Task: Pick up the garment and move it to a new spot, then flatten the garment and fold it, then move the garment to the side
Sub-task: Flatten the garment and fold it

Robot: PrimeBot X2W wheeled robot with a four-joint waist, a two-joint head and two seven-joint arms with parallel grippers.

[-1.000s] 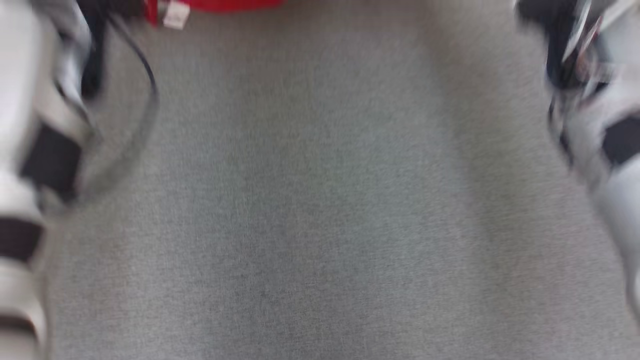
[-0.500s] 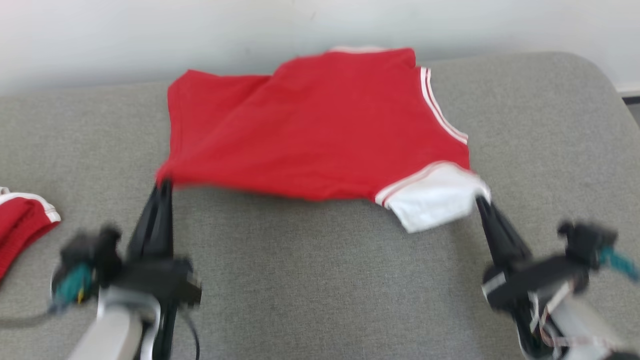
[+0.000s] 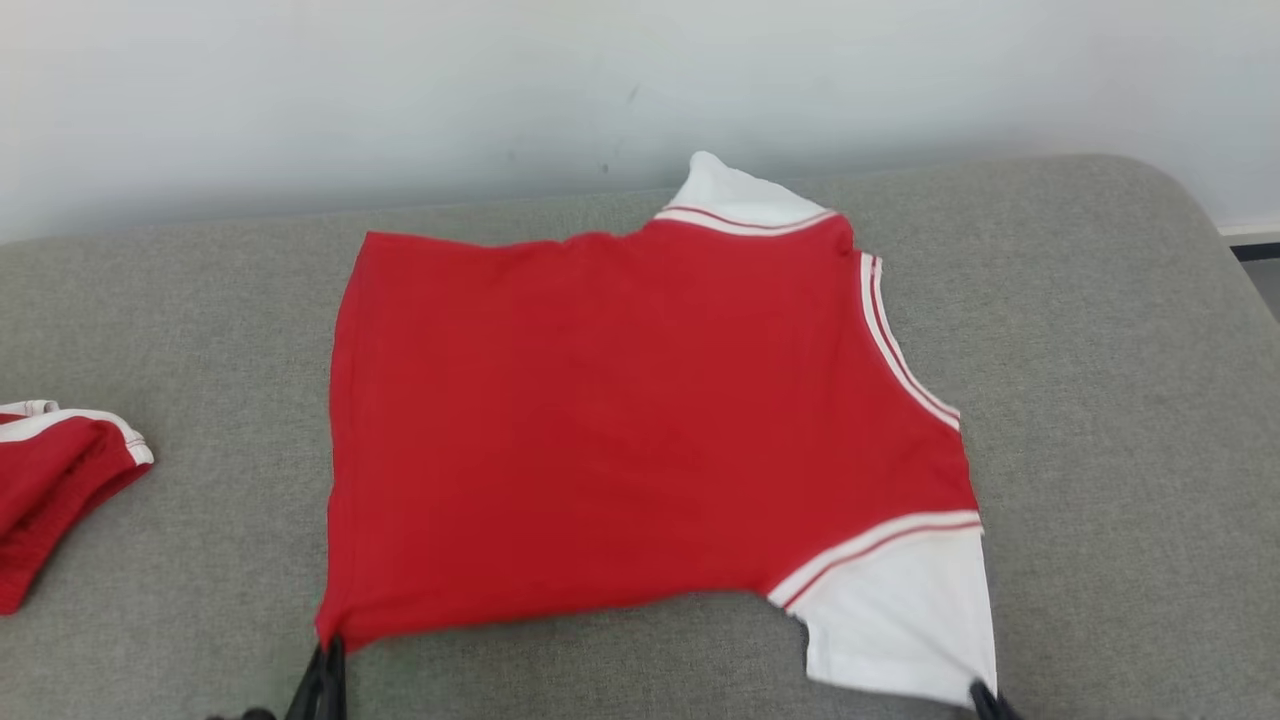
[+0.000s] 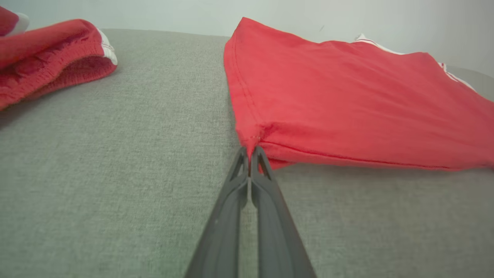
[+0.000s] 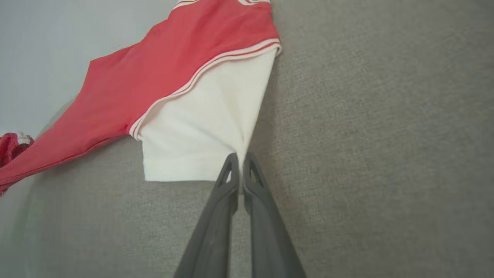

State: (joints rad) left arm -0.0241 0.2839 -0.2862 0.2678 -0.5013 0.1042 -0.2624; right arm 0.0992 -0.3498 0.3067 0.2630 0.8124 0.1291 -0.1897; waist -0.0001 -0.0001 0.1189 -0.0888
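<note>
The garment (image 3: 620,420) is a red shirt with white sleeves and striped trim, spread out on the grey cushion (image 3: 1100,400). My left gripper (image 3: 325,665) is shut on the garment's near left hem corner, which shows pinched between the fingertips in the left wrist view (image 4: 251,148). At the near right, my right gripper (image 3: 985,695) is shut on the corner of the white sleeve (image 5: 200,131), the cloth caught between its tips (image 5: 240,159). The held edge is slightly lifted off the cushion.
A second red garment (image 3: 50,480) with white trim lies bunched at the cushion's left edge, also seen in the left wrist view (image 4: 46,58). A pale wall (image 3: 600,80) rises behind the cushion. Bare grey cushion lies to the right and in front.
The head camera has tilted up from bare cushion to the whole shirt. Since half a second ago the shirt has been drawn nearer and lies flatter, with both grippers still holding its near corners.
</note>
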